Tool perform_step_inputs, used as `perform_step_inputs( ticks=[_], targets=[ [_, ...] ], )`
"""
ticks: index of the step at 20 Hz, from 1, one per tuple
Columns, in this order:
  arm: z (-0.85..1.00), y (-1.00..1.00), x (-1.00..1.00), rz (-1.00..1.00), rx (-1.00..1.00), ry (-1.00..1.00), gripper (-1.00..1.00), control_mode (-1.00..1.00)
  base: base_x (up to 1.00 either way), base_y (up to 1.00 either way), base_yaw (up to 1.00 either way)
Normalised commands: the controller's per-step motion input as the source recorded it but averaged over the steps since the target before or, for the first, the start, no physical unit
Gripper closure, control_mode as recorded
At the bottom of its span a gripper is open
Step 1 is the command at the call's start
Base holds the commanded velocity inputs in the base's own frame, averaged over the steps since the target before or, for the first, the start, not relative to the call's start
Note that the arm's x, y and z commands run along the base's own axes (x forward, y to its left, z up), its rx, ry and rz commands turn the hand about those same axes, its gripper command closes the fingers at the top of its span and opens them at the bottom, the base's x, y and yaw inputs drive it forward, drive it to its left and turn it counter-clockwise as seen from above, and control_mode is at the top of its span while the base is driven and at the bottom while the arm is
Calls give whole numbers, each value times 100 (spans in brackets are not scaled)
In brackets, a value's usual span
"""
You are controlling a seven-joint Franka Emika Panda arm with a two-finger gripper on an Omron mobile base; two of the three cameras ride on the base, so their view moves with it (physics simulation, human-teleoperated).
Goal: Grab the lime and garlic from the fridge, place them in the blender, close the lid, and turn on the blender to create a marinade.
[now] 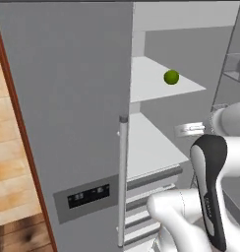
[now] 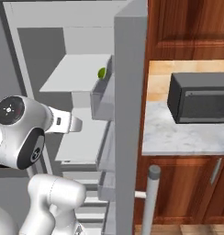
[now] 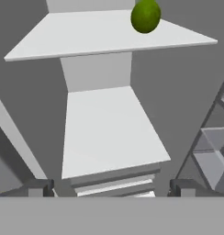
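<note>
Left base view: one fridge [image 1: 68,98], left door shut, right side open. One lime [image 1: 171,77] sits on the upper white shelf [image 1: 151,88], at about 1 o'clock from the picture centre. One lower shelf [image 1: 146,147] below it. One long bar handle [image 1: 122,182] and one dark display panel [image 1: 88,197] on the shut door. The white arm crosses at 4–5 o'clock, partly covering the drawers [image 1: 141,206].

Right base view: the open fridge door [image 2: 130,114] stands edge-on through the middle and hides most of the lime [image 2: 102,72]; only a green sliver shows at 11 o'clock. One black microwave [image 2: 201,97] on a marble counter [image 2: 178,133] at 3 o'clock. Arm at 8 o'clock, in front of the lower shelves.

Hand view: one lime [image 3: 145,16] at 12 o'clock on the upper shelf [image 3: 86,36], lower shelf [image 3: 104,133] straight ahead. Gripper [image 3: 111,189] spread wide, fingertips [image 3: 40,187] far apart at 6 o'clock, holding nothing. Door bins [image 3: 215,160] at 4 o'clock.
</note>
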Motion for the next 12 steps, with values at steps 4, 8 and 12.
perform_step_inputs(
  ticks=[4, 8, 12],
  targets=[
    [0, 0, 0, 0, 0, 0, -100, 100, 59, -17, 29],
    [0, 0, 0, 0, 0, 0, -100, 100, 41, -37, 28],
    [0, 0, 0, 0, 0, 0, -100, 100, 35, -34, 27]
  ],
)
